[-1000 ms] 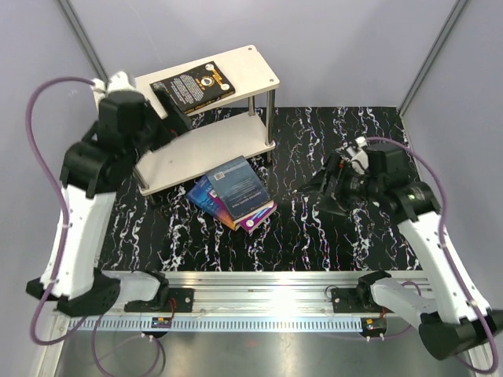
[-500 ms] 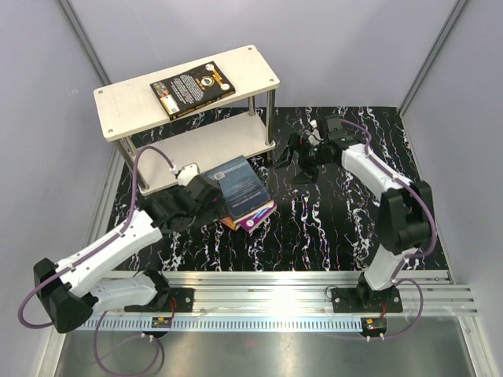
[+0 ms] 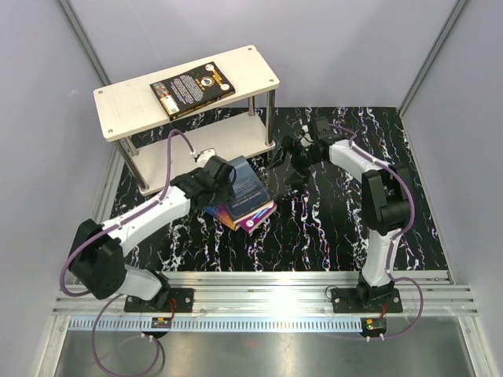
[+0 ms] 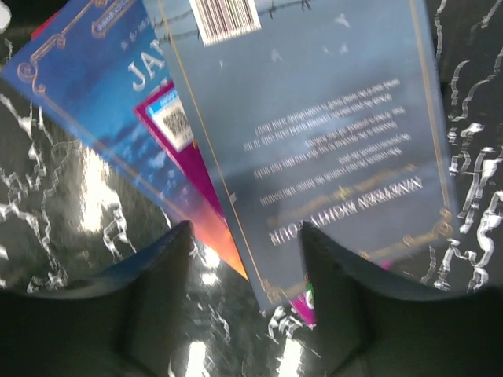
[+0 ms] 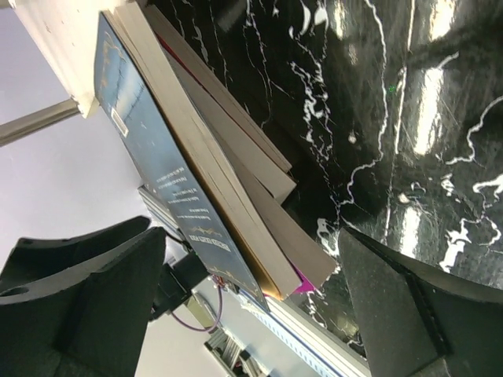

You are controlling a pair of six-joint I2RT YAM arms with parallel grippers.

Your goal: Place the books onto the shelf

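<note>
A black book (image 3: 192, 86) lies flat on the top board of the pale shelf (image 3: 251, 67). Three more books sit fanned in a stack on the table just in front of the shelf, topped by a grey-blue book (image 3: 245, 184) (image 4: 314, 141). Under it are a brighter blue one (image 4: 86, 102) and a purple one (image 3: 262, 215). My left gripper (image 3: 228, 179) (image 4: 244, 259) is at the stack's left edge, partly narrowed. The top book's corner lies between its fingers, ungripped. My right gripper (image 3: 284, 161) (image 5: 251, 302) stands wide open just right of the stack, facing its page edges (image 5: 236, 196).
The black marbled tabletop (image 3: 338, 228) stretches right and in front of the stack. An aluminium rail (image 3: 267, 287) runs along the near edge. Grey walls close the back and sides. The shelf's metal posts (image 3: 272, 118) stand close behind the stack.
The left arm came down from beside the shelf to the stack, and its jaws have narrowed. The right arm reached in from the right toward the stack.
</note>
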